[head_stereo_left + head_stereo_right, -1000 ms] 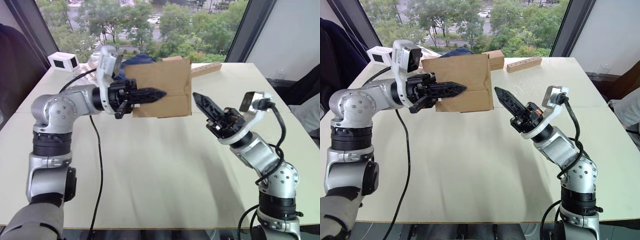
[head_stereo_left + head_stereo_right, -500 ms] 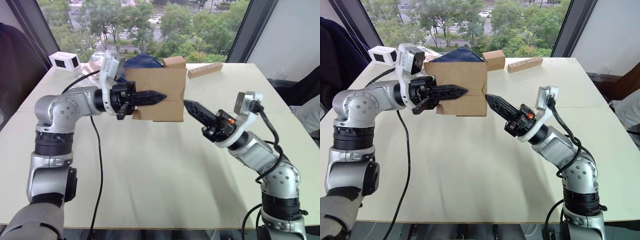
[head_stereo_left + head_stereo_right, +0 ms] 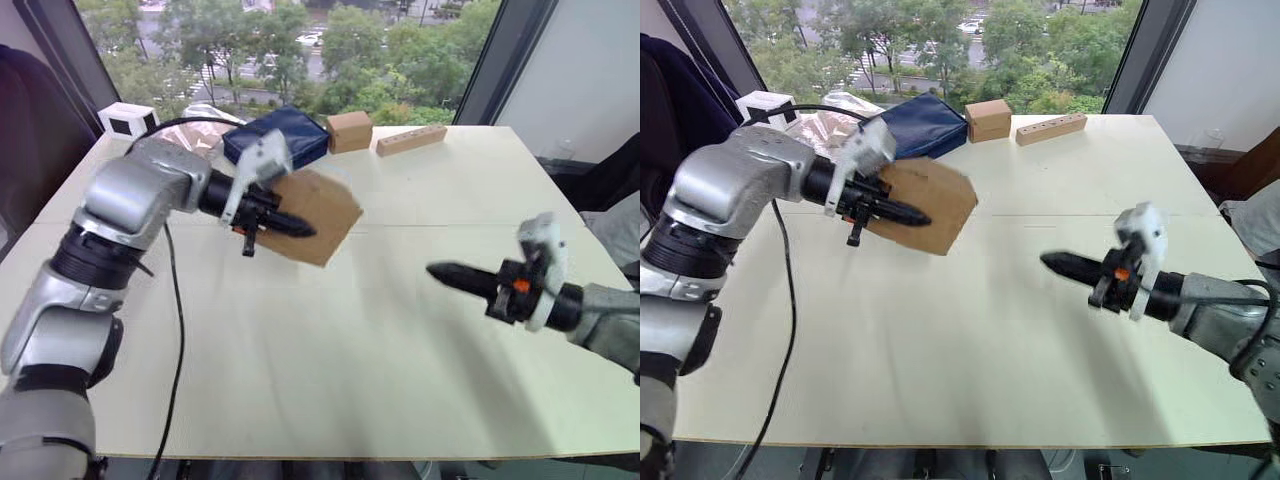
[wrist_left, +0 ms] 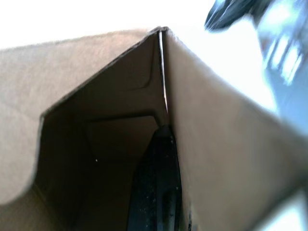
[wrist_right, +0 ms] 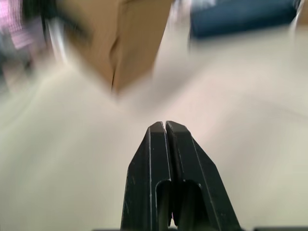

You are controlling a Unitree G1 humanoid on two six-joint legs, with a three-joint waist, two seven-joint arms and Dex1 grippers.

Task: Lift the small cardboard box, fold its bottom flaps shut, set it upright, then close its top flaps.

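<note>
**Box pinched in my left jaws, tilted above the table; right jaws clenched on nothing**

My left gripper [image 3: 297, 229] grasps the small cardboard box [image 3: 322, 216] by one wall. In my left wrist view one black finger [image 4: 156, 187] lies inside the box against that wall, and from my head camera another finger shows on the outside face, so the cardboard is pinched between the two. The box hangs tilted, one corner pointing down at the table [image 3: 330, 370] and not touching it as far as I can tell. Looking along my left fingers, I see into the brown interior, where two panels meet in a thin bright seam straight ahead of my fingertip. Which flaps these are I cannot tell.

My right gripper [image 3: 436, 270] is clenched with nothing in it: in my right wrist view its two fingers [image 5: 166, 144] press together along their whole length. It hovers over bare tabletop, well apart from the box, its tip pointing toward the box and my left gripper.

Beyond my left jaws, farther out on the table, lies a dark blue pouch [image 3: 276, 136]. Just beside it stands a cube-like tan box [image 3: 349, 130], and next to that a long pale wooden block [image 3: 410, 139]. A small white device [image 3: 128, 119] sits at the far corner past my left arm.
</note>
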